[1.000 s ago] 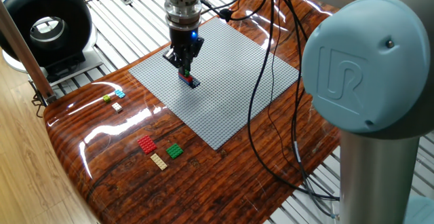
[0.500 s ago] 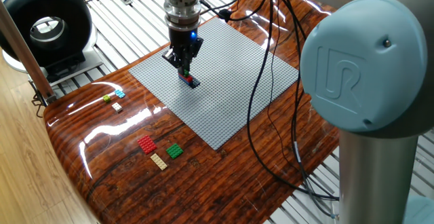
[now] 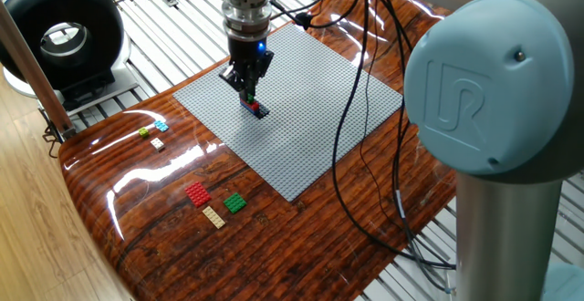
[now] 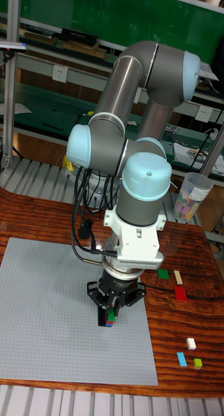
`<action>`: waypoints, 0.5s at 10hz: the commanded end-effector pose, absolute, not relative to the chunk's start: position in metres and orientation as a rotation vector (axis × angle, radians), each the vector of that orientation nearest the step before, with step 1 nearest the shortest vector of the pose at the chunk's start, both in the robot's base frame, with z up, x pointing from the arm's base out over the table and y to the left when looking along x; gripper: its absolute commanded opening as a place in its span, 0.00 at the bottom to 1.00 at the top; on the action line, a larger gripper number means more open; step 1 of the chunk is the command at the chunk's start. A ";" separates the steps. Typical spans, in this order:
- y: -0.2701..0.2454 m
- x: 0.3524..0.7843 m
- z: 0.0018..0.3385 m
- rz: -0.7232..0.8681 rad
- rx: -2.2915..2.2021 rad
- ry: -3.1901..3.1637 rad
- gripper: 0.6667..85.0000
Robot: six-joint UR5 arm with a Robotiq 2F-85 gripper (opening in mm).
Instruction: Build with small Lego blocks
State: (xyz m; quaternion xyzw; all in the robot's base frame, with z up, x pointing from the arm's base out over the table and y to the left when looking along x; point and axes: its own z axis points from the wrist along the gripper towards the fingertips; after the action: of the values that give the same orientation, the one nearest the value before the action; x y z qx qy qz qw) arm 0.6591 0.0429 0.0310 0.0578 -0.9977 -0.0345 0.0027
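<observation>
At frame centre-left, the hand (image 3: 249,96) grips a small brick stack (image 4: 110,318) standing on the grey baseplate (image 3: 310,128).

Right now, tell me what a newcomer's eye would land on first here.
The big grey-and-blue arm dominates, its gripper down on the grey baseplate at a small stack of blocks. Next come the loose bricks on the glossy wooden table: a red one, a green one and a tan one.
</observation>
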 end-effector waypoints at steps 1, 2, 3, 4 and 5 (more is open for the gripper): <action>0.033 0.659 0.032 -0.079 0.203 -3.128 0.01; 0.035 0.659 0.029 -0.081 0.194 -3.133 0.01; 0.035 0.659 0.029 -0.077 0.191 -3.130 0.01; 0.034 0.658 0.031 -0.074 0.191 -3.126 0.01; 0.034 0.658 0.034 -0.082 0.193 -3.119 0.01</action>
State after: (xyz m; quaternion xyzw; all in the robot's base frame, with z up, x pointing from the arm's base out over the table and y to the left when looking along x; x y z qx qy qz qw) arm 0.6579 0.0346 0.0304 0.0636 -0.9977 -0.0223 0.0051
